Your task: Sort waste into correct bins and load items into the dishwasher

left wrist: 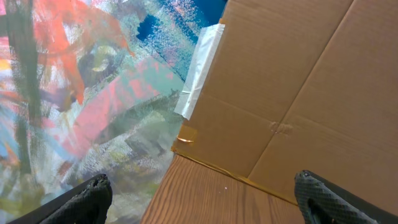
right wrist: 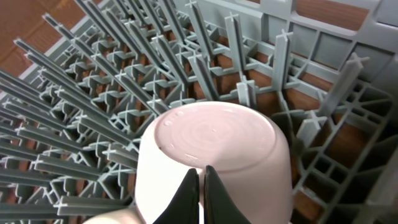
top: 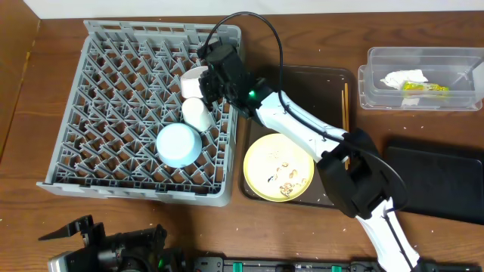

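Rack (top: 113,91): grey and square with a lattice of pegs, on the left half of the tabletop (top: 302,38). Three dishes sit along its right side.
Pink bowl (right wrist: 214,140): upside down among the pegs near the rack's back right corner, its flat base facing the right wrist camera.
Right fingers (right wrist: 191,196): pressed almost together with only a sliver between them. Their tips lie over the near side of the pink bowl, and I cannot tell whether they touch it.
Right arm (top: 302,125): reaches from the front right of the tabletop, across the tray, to the rack.
Cup (top: 197,112): white, in the rack just in front of the pink bowl.
Blue bowl (top: 178,144): in the rack, just in front of the cup.
Tray (top: 325,75): dark brown, right beside the rack.
Plate (top: 265,155): yellow and round, on the front part of the tray, with pale crumbs (top: 286,177) scattered on it.
Chopsticks (top: 345,106): lying along the tray's right edge, their front end hidden under the arm.
Tub (top: 370,83): clear plastic, at the back right. It holds a white napkin (top: 401,78) and a yellow-green wrapper (top: 427,88).
Black bin (top: 446,181): flat, at the right edge, in front of the tub.
Left fingers (left wrist: 84,200): spread wide apart and holding nothing, at the front left edge of the tabletop.
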Motion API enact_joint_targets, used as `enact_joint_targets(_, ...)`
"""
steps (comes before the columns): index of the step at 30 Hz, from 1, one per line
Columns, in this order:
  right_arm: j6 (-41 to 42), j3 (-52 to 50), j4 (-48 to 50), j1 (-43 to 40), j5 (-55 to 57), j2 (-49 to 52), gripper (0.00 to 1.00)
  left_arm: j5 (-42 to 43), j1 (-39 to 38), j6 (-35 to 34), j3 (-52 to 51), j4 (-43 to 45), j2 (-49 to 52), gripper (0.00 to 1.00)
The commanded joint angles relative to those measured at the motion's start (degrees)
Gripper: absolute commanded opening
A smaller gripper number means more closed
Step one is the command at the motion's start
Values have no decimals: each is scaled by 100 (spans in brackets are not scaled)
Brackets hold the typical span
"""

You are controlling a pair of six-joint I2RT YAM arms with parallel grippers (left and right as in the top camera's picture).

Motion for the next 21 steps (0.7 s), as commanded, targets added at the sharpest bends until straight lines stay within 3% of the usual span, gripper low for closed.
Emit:
enact_joint_targets(1,-170,-11,-413,-4,-26,57,1,-295,13,33,98,24,-26,95)
enact_joint_targets(11,-168,-4,-1263,-26,57,-656,1,-297,13,31,98,24,-26,95)
enact_joint_targets(21,-133,-7,586,-31,376,-616,1,-295,13,31,98,24,-26,95)
